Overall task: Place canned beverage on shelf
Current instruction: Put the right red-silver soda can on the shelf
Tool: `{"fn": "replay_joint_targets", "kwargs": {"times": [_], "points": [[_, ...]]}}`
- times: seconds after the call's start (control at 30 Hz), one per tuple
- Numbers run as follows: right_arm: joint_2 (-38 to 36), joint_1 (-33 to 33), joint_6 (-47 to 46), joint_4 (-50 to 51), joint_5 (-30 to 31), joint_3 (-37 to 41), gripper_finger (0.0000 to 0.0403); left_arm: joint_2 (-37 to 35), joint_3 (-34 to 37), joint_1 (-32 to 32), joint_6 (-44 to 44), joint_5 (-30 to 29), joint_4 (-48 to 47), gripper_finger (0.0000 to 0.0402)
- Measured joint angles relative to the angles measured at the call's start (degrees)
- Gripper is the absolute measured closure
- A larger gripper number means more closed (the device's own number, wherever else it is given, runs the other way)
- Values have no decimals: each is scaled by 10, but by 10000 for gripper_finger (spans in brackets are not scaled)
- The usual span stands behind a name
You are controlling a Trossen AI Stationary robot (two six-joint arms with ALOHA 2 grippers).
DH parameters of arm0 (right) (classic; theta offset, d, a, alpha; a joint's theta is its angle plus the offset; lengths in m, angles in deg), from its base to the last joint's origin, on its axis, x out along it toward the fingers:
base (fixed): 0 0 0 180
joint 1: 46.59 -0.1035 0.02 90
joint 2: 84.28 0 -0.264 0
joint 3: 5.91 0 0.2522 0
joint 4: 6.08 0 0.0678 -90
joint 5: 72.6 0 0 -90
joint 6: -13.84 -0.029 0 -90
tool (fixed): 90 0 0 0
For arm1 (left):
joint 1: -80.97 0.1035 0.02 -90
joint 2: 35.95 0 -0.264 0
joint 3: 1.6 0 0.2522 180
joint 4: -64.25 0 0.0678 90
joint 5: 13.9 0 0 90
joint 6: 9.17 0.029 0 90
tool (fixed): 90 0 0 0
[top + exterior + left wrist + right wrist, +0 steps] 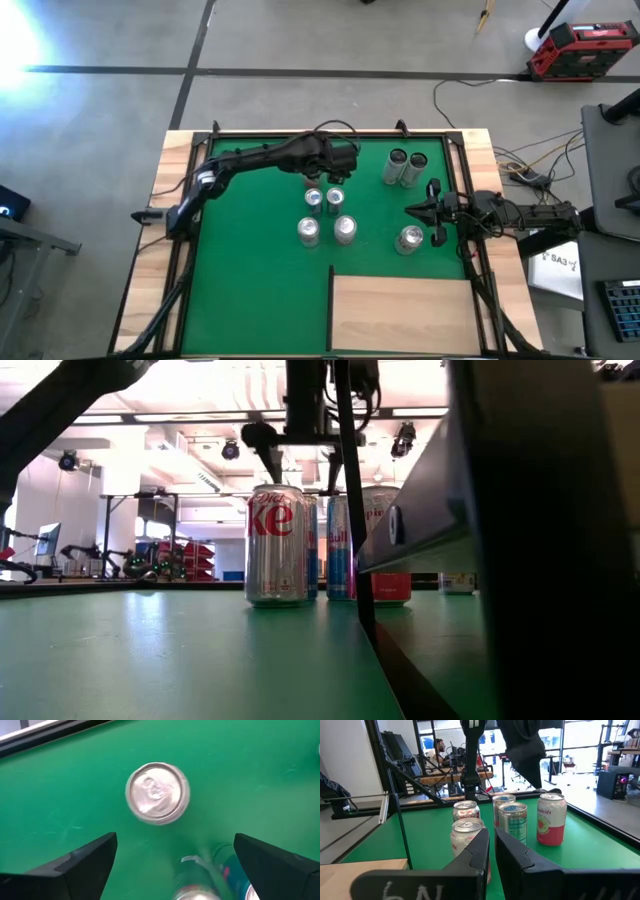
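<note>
Several drink cans stand upright on the green mat (250,260): a cluster at its middle (325,215), a pair at the far right (405,167) and one (408,240) by my right gripper. My left gripper (333,178) hangs open above the cluster, fingers pointing down. In its wrist view (175,840) a silver can top (157,793) lies beyond the fingertips, and in the low view (297,455) it is above a silver Diet Coke can (277,545). My right gripper (410,211) is shut and empty, level, pointing at the cluster (492,837). The pale wooden shelf (400,310) lies flat at the near right.
Wooden rim strips (180,180) frame the mat. The shelf's dark edge (520,540) blocks the right of the low view. The near left of the mat is bare green. Cables and a red toolbox (580,50) lie beyond the table. A person (440,747) sits in the room behind.
</note>
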Motion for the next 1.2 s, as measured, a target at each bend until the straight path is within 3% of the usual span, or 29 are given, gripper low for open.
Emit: {"fn": "replay_joint_targets", "kwargs": {"times": [0.27, 0.37, 0.5, 0.67, 0.83, 1.0, 1.2], "points": [[0, 0, -1, 0, 0, 0, 380, -72, 40, -3, 22, -4, -22, 32], [0, 0, 0, 0, 0, 0, 380, -133, 107, -3, 9, -19, -21, 37], [0, 0, 0, 0, 0, 0, 380, -243, 249, -3, -19, -35, 25, 39], [0, 0, 0, 0, 0, 0, 380, -418, 476, -3, -30, -78, 146, 39], [0, 0, 0, 0, 0, 0, 380, -580, 683, -3, 22, -109, 317, 39], [0, 0, 0, 0, 0, 0, 380, -685, 837, -3, 118, -129, 491, 39], [0, 0, -1, 0, 0, 0, 380, -757, 978, 0, 220, -141, 683, 39]]}}
